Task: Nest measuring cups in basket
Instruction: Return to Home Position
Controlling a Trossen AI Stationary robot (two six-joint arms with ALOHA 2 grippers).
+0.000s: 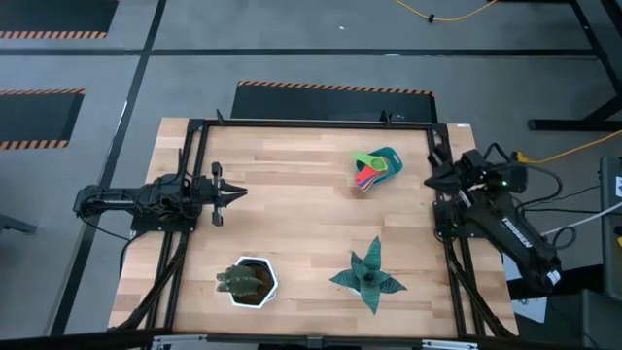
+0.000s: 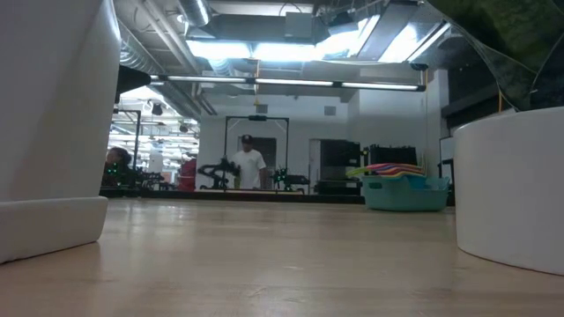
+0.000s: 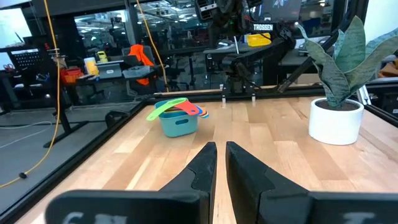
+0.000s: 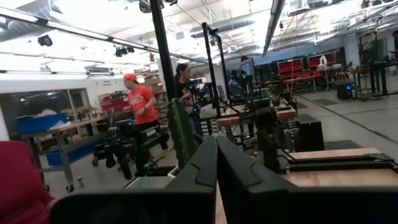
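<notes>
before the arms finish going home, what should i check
1. Measuring cups stacked inside the basket: ok.
2. Basket upright on the table, as the low view shows: ok.
3. Left gripper shut, empty, far from the basket: ok.
4. Right gripper shut, empty, at the table's right edge beside the basket: ok.
5. Every cup of the set in the stack: cannot tell, since the top cups hide the ones beneath.
6. White pot upright: ok.

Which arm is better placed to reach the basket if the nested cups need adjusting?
Probably right: the right end effector sits just beside the basket at the table's right edge; the left end effector waits far across.
</notes>
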